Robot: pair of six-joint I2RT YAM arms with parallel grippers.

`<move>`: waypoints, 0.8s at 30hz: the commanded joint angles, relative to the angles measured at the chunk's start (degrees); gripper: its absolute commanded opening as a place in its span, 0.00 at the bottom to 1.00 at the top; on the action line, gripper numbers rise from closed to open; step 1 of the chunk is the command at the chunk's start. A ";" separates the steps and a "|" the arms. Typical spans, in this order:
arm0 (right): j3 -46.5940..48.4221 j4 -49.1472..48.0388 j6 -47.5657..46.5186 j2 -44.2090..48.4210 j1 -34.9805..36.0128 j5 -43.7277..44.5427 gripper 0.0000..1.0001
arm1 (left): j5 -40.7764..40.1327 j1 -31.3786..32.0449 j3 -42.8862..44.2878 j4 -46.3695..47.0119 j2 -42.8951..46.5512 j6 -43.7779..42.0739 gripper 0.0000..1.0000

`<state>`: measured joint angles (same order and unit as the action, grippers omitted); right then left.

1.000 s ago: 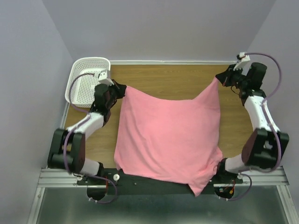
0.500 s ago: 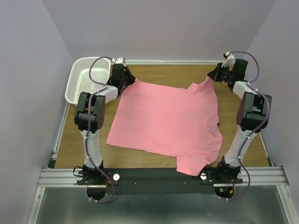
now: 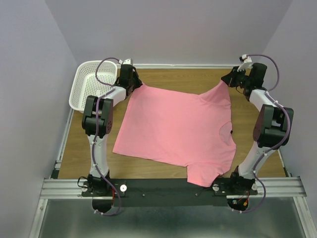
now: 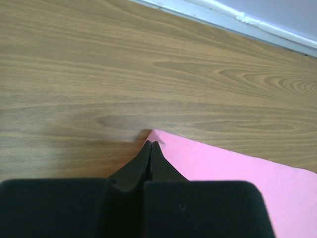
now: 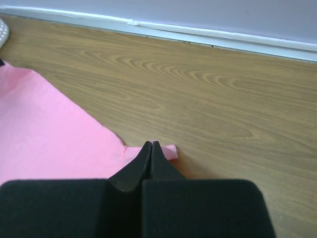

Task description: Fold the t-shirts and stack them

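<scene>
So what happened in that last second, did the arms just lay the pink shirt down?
Pretty much. Both arms stretched out toward the far edge, drawing the t-shirt away from their bases and spreading it nearly flat on the table. The left fingers and right fingers stayed pinched on its far corners. The basket did not move.
</scene>
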<state>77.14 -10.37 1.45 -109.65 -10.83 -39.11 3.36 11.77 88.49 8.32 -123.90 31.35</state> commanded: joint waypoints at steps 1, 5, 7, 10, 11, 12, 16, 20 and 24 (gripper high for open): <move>-3.84 -1.32 -2.77 6.44 0.11 -2.46 0.01 | -2.92 -0.61 0.81 -2.78 -0.91 -1.03 0.00; -7.70 -1.23 -3.04 10.23 0.11 -3.16 0.01 | -2.92 -0.78 0.81 -3.31 -0.91 -1.82 0.00; -8.93 -1.23 -3.47 12.07 0.11 -3.25 0.01 | -4.76 -1.13 0.98 -3.57 -1.00 -2.26 0.00; -11.31 -1.14 -4.00 14.10 0.02 -3.08 0.01 | -5.11 -1.31 0.72 -3.66 -1.00 -2.96 0.00; -12.53 -1.14 -4.26 14.63 0.02 -3.07 0.01 | -5.20 -1.31 0.63 -3.66 -0.91 -3.14 0.00; -12.54 -1.14 -4.35 15.24 0.02 -3.07 0.01 | -5.46 -1.40 0.55 -3.75 -0.91 -3.40 0.00; -15.52 -0.62 -5.32 18.15 -0.24 -2.73 0.01 | -6.17 -1.66 -0.33 -3.75 -0.12 -4.28 0.00; -17.81 0.17 -6.46 21.22 -0.77 -1.93 0.00 | -6.87 -1.84 -2.00 -3.40 1.29 -4.90 0.00; -20.19 0.70 -7.17 24.21 -1.03 -0.70 0.00 | -7.66 -2.01 -3.67 -3.22 2.96 -5.78 0.00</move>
<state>58.85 -10.13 -3.77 -88.64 -11.29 -40.97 -1.43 10.35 86.70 4.99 -123.96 27.20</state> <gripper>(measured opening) 0.006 0.006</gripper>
